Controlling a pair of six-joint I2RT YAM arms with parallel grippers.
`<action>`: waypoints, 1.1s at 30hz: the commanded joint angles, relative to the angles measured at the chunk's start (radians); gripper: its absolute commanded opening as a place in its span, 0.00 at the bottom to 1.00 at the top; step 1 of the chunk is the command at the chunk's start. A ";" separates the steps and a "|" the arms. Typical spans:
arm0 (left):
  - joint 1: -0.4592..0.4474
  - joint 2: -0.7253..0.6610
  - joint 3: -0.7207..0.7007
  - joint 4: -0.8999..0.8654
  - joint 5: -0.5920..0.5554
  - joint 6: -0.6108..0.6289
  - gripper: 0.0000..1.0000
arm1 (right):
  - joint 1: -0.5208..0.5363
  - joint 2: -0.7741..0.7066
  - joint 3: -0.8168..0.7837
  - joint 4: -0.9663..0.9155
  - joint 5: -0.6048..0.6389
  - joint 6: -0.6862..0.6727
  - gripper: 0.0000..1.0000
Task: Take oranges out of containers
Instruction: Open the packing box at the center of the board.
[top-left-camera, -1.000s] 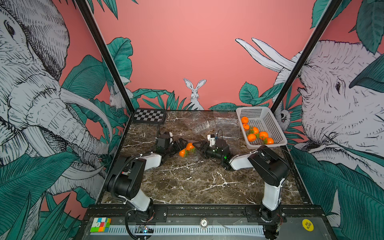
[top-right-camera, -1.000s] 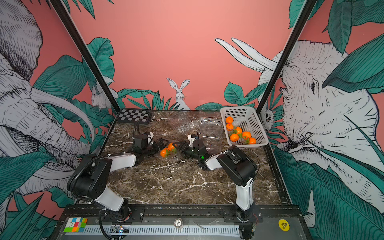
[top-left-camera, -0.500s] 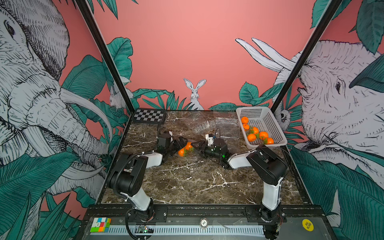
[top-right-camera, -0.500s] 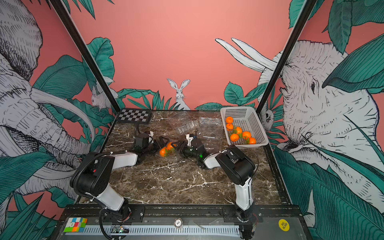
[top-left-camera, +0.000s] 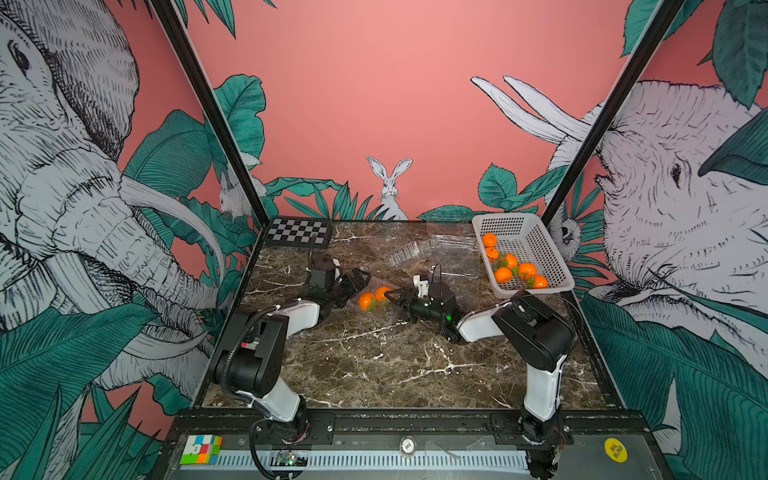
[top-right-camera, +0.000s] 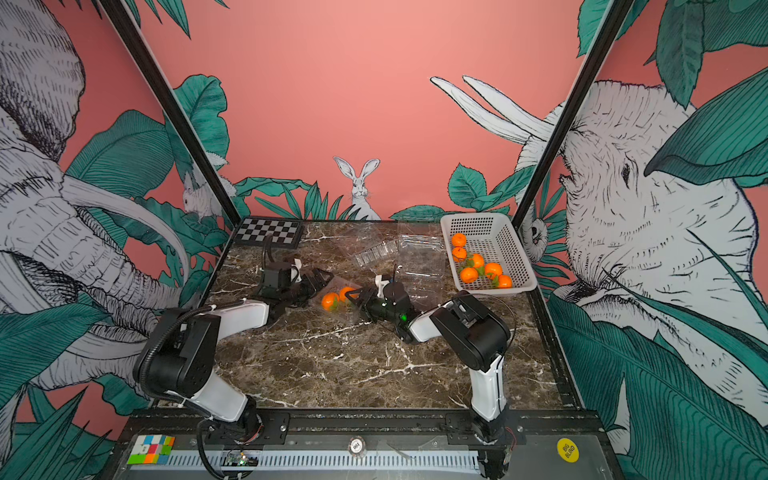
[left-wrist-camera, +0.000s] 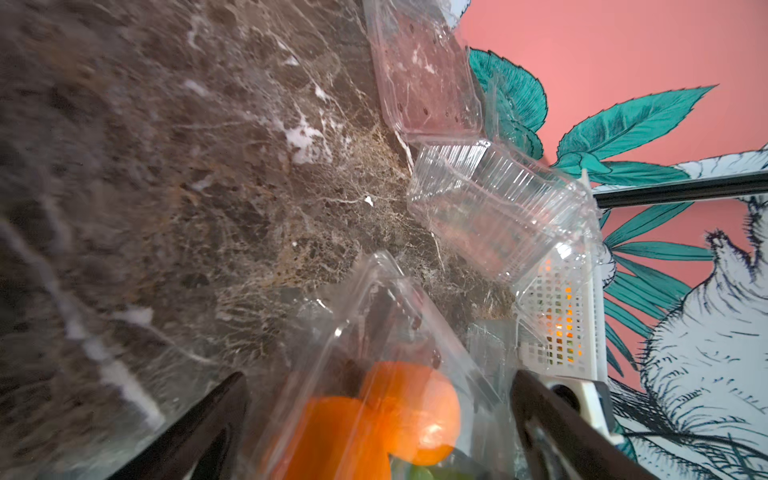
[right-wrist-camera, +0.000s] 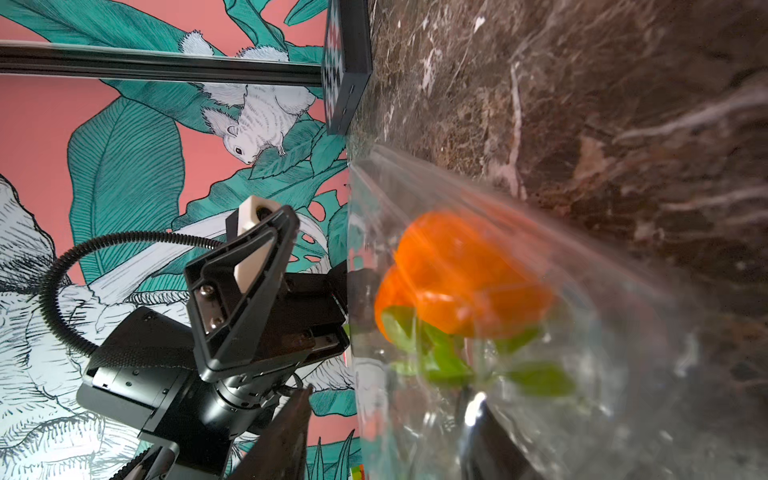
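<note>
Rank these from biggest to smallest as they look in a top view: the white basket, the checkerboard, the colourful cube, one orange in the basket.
1. white basket
2. checkerboard
3. colourful cube, nearest the camera, so it may look bigger than it is
4. orange in the basket

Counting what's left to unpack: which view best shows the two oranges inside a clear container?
Left wrist: the oranges are close and sharp inside the container. Right wrist blurs them; both top views show them small.
</note>
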 joint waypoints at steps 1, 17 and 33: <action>0.058 -0.092 -0.023 -0.093 0.031 0.027 0.99 | 0.009 -0.037 0.011 0.069 0.051 0.031 0.51; 0.070 -0.200 -0.186 0.019 0.074 -0.011 0.99 | 0.021 0.000 0.018 0.138 0.147 0.122 0.43; 0.052 0.030 -0.177 0.396 0.097 -0.203 0.99 | 0.039 0.075 0.057 0.172 0.157 0.160 0.42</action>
